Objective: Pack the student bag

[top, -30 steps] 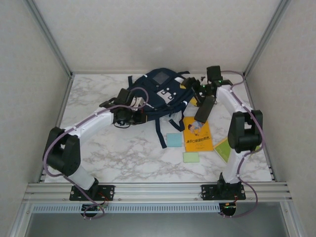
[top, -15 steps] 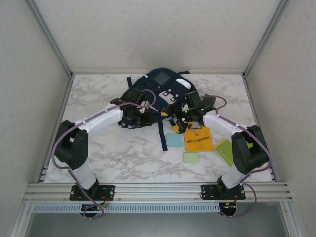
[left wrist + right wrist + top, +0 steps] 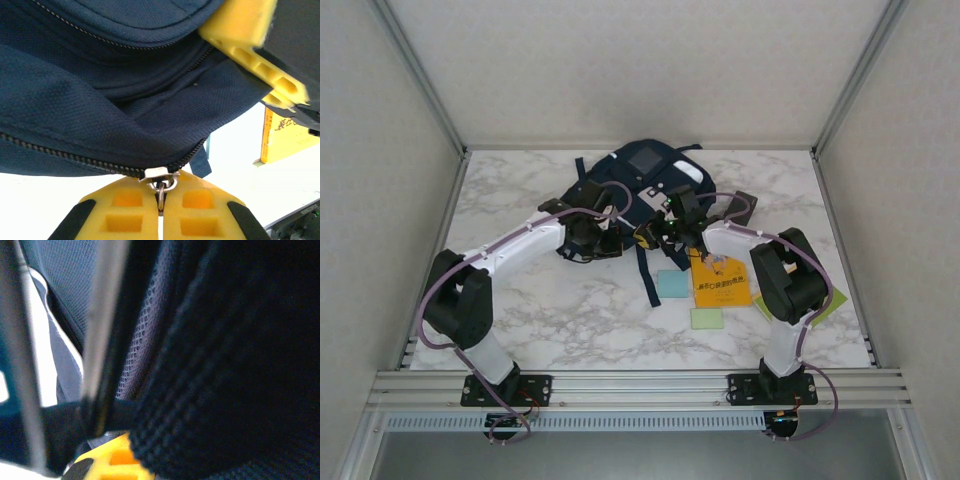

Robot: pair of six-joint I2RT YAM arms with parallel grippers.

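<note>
Left wrist — student bag [image 3: 100, 95], coarse navy weave, metal zipper pull [image 3: 160, 182]

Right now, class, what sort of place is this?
Likely a robot test cell: a marbled table inside an aluminium frame with plain panels, a left arm and right arm bolted at its near edge, working at a bag.

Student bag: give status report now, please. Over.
Left hand shut on zipper pull. Right hand shut against bag fabric, grip unclear. Book and notes lie outside on table.
</note>
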